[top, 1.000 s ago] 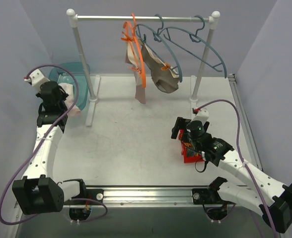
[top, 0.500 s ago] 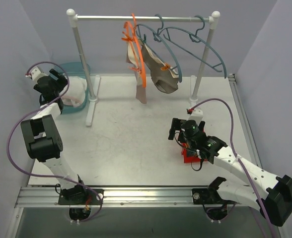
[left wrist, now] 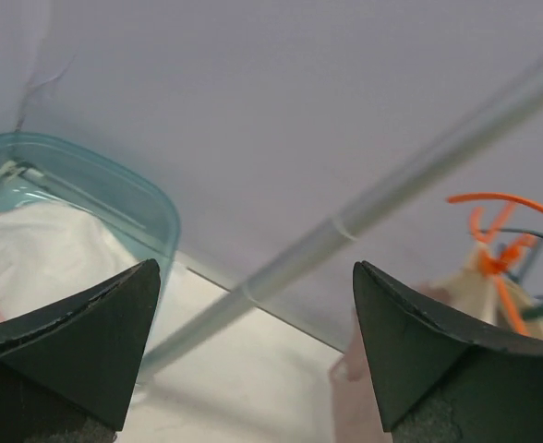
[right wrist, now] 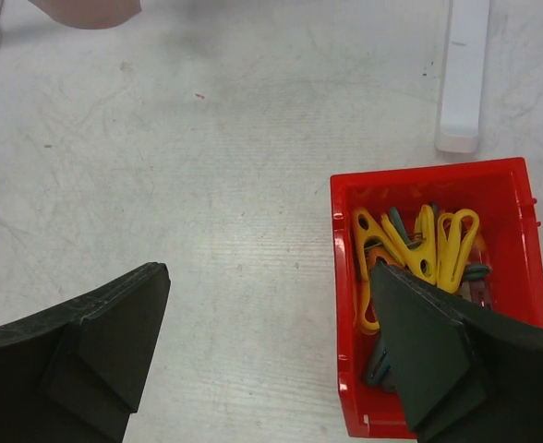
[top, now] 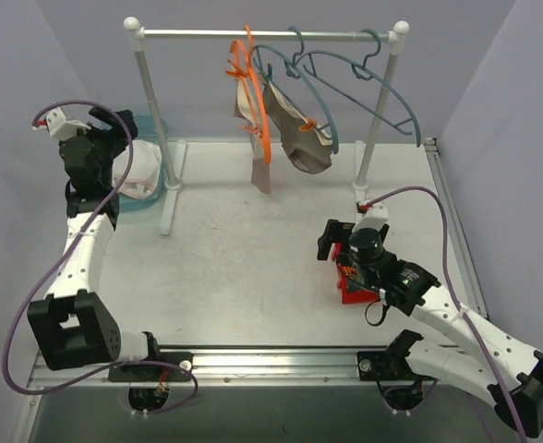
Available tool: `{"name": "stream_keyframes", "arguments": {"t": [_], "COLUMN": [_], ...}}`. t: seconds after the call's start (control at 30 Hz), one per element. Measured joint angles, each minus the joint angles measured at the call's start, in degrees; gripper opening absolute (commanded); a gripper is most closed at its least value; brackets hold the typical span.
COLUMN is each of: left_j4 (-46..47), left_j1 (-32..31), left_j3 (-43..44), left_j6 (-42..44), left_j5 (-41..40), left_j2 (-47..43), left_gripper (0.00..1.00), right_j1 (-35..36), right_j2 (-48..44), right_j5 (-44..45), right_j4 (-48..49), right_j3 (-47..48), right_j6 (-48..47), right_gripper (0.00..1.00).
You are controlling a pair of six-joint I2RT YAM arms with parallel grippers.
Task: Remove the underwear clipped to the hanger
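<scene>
On the rack's hangers a taupe-beige underwear [top: 306, 140] hangs clipped to a blue hanger and a dusty pink one [top: 261, 172] below the orange hanger [top: 264, 111], with a pale cloth [top: 246, 100] on that hanger. A white underwear [top: 135, 173] [left wrist: 41, 263] lies in the teal tub [top: 153, 129] [left wrist: 114, 189]. My left gripper [top: 113, 135] [left wrist: 258, 351] stands open and empty just left of the tub. My right gripper [top: 338, 242] [right wrist: 271, 360] is open and empty, well above the table at the left rim of the red bin [top: 353, 286] [right wrist: 345, 277].
The red bin holds several yellow and blue clothespins [right wrist: 419, 245]. The rack's white posts [top: 151, 111] [top: 380, 111] and feet [right wrist: 463, 74] stand on the table's far half. One empty blue hanger hangs on the rail's right. Grey walls close in on both sides.
My left gripper has opened and let go of the white underwear, which now lies in the teal tub; the gripper has drawn up and back. The right arm has barely shifted.
</scene>
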Motion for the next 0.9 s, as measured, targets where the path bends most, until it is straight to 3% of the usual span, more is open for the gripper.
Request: {"name": "stream_keyframes", "arguments": {"t": [0.13,0.33,0.53,0.9], "left_j4": [-5.64,-17.99,-28.44,-37.79], "left_j1": [-5.95,-10.54,-12.92,-13.27], "left_j3": [-3.91,-13.84,-21.29,-22.58], "left_j6": [-0.42,-0.68,-0.13,6.51], "left_j5": [-0.15,4.00,12.85,29.40], "left_j2": [-11.96,-27.10,-37.57,-44.52], "left_gripper": [0.94,0.94,0.94,0.94], "right_j1": [0.00,-0.02,-2.54,-14.64], "right_j2": [-1.79,-2.73,7.61,27.65], "right_j5": [-0.22,-0.04,-2.03,-19.65], "right_j4": [-1.57,-3.19,-1.60,-2.62], "right_j3": [2.97,13.77,31.71,47.65], "right_j6": [-3.78,-12.50,-23.06,-34.71], "right_gripper": [0.93,1.00,1.00,0.98]}}
